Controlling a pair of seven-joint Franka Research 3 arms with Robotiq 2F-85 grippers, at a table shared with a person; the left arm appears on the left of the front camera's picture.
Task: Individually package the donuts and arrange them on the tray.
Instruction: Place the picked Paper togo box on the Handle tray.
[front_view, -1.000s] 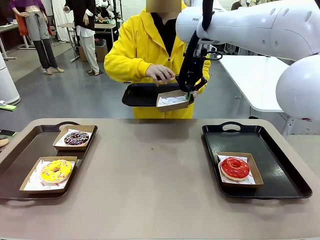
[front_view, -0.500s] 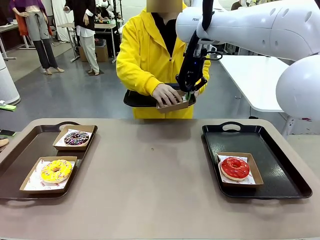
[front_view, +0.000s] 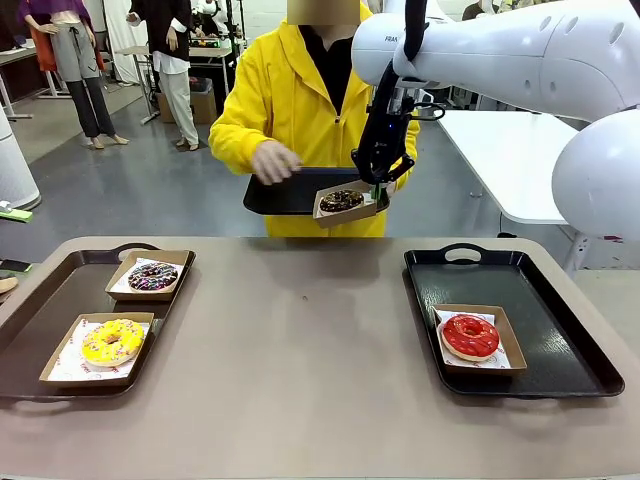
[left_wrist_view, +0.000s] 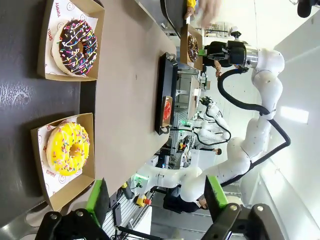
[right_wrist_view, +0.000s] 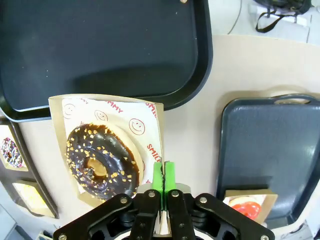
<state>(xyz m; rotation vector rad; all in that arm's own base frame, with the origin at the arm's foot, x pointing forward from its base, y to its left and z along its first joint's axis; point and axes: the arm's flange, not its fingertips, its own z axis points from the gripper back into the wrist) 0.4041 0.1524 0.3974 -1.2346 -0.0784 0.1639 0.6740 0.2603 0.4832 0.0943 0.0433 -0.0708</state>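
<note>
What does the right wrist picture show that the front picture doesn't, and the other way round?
Right wrist: up close, the right tool pinching the box's paper-lined rim, with smiley prints on the liner.

Front: the person's hand lifted above the black tray they carry, and the yellow donut.

Both: the boxed chocolate donut held in the air, and the red donut on the right tray.

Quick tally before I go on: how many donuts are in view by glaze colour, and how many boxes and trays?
Yellow-glazed donut: 1
Red-glazed donut: 1
Chocolate donuts: 2
Donuts total: 4
Cardboard boxes, one under each donut: 4
Trays on the table: 2
Tray held by the person: 1
Total: 11
</note>
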